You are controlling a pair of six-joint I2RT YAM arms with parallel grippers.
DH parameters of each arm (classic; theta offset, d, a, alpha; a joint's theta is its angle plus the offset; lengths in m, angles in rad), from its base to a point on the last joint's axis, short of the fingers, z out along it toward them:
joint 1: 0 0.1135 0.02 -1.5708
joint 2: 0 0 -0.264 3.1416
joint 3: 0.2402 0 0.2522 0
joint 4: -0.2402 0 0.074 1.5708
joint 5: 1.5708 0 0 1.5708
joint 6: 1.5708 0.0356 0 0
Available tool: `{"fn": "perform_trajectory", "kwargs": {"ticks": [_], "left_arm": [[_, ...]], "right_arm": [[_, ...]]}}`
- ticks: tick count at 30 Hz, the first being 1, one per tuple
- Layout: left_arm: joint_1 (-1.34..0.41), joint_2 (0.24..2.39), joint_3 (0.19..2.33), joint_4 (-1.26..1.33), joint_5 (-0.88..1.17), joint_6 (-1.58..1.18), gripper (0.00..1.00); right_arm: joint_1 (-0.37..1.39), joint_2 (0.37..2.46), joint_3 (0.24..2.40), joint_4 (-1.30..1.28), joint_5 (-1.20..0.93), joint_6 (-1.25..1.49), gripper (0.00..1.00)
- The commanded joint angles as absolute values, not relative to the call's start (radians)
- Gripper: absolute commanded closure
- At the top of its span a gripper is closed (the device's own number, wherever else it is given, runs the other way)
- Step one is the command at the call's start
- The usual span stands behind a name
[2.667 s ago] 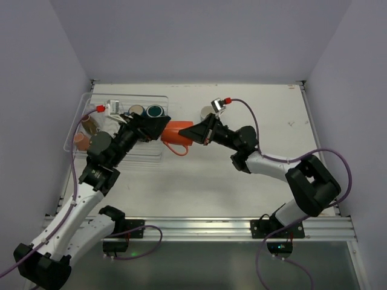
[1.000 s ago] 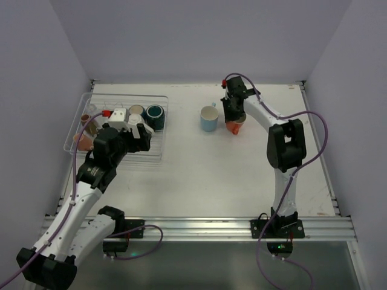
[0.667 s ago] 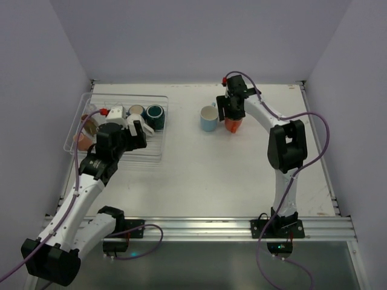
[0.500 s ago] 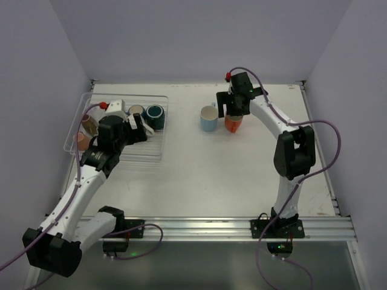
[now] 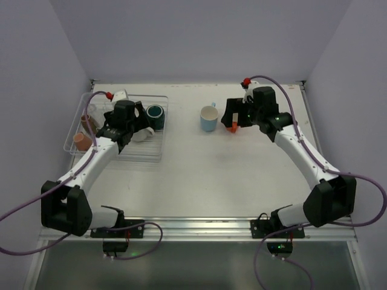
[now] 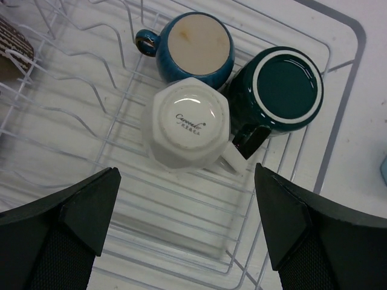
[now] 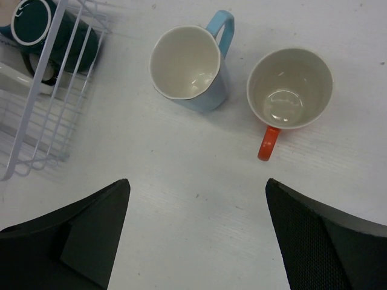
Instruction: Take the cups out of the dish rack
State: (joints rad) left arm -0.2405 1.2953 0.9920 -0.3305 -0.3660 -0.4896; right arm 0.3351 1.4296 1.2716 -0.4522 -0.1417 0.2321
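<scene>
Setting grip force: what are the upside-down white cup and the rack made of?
White cup: probably glazed ceramic, glossy, with a printed maker's mark on its base. Dish rack: likely coated metal wire, thin smooth white rods and a thicker rim; the coating type is unclear.

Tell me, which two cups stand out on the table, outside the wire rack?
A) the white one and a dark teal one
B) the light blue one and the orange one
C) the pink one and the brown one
B: the light blue cup and the orange cup stand upright side by side on the table, outside the dish rack, while the white cup sits upside down inside it.
</scene>
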Motion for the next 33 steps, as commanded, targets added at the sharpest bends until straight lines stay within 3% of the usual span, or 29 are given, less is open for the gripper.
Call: {"fn": "perform_trajectory", "kwargs": {"ticks": [1,10,20,23,24,26,27,30,33], "left_arm": [[-0.230,1.369,1.042,-0.239,-0.466,-0.528,0.00],[-0.212,1.517,1.043,-0.157,-0.480,-0.508,0.00],[-0.184,1.589,1.026,-0.080,-0.449,-0.502,0.03],[-0.179,1.580,1.008,-0.064,-0.449,-0.505,0.19],[-0.179,1.574,1.003,-0.064,-0.452,-0.506,0.31],[-0.178,1.549,0.986,-0.058,-0.463,-0.509,0.41],[-0.178,1.524,0.979,-0.064,-0.468,-0.512,0.52],[-0.178,1.441,0.928,-0.049,-0.451,-0.537,0.69],[-0.178,1.349,0.882,-0.037,-0.428,-0.546,0.80]], "right_arm": [[0.337,1.356,1.224,-0.336,-0.239,0.259,0.04],[0.344,1.296,1.169,-0.262,-0.388,0.285,0.02],[0.386,1.290,1.152,-0.250,-0.402,0.285,0.03],[0.397,1.282,1.143,-0.247,-0.394,0.288,0.03],[0.399,1.273,1.138,-0.242,-0.394,0.291,0.03],[0.413,1.261,1.126,-0.227,-0.399,0.302,0.03],[0.419,1.255,1.123,-0.224,-0.402,0.305,0.04],[0.452,1.229,1.108,-0.195,-0.405,0.325,0.04],[0.489,1.203,1.082,-0.143,-0.403,0.359,0.04]]}}
